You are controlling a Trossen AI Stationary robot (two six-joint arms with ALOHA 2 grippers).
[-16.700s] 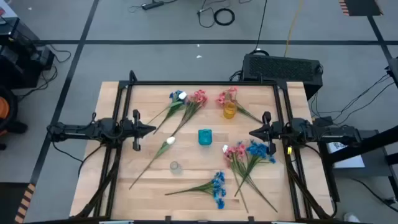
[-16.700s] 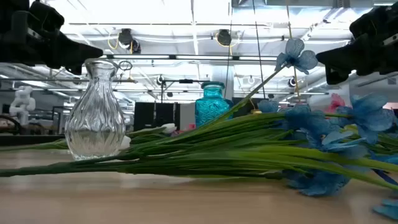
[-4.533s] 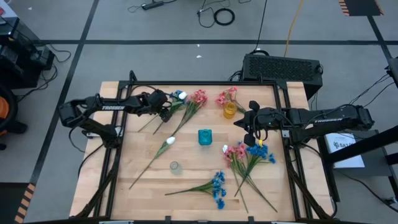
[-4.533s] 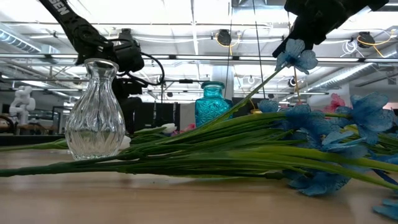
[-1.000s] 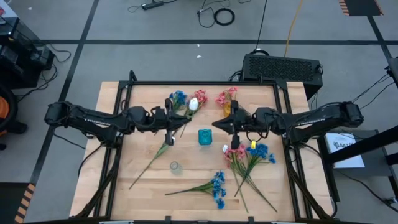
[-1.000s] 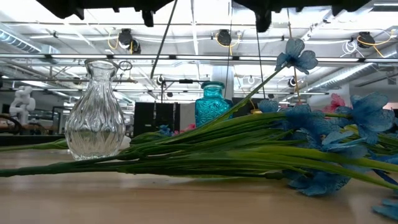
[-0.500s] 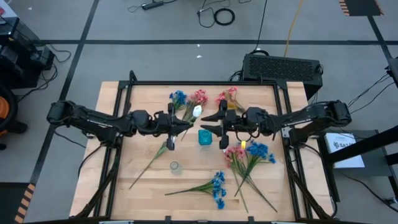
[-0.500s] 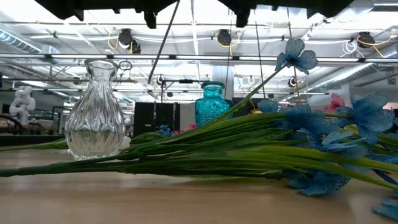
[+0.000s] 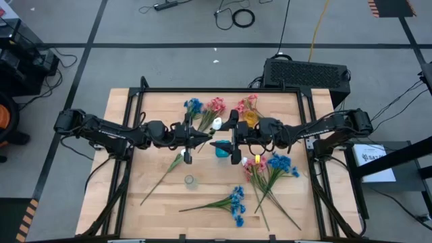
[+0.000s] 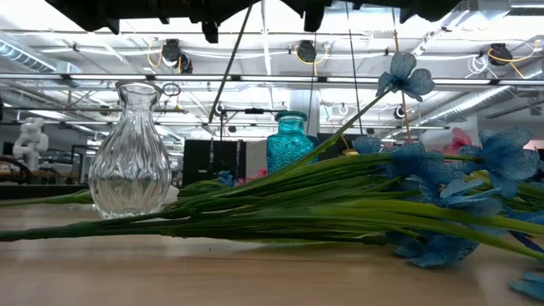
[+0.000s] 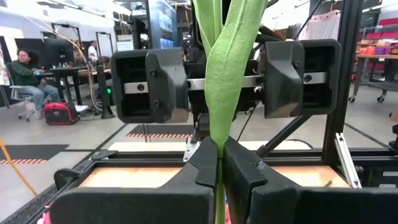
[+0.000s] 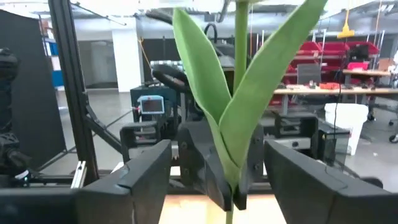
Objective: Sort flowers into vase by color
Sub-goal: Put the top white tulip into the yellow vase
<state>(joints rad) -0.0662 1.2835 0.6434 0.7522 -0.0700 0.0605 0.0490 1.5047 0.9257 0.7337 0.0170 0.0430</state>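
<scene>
We watch the right gripper spread wide around the white tulip, which the left gripper keeps pinched: handover coming.

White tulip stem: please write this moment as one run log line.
left gripper: shut on white tulip stem | right gripper: open around stem, facing left gripper | place: above teal vase | handover: not finished
</scene>
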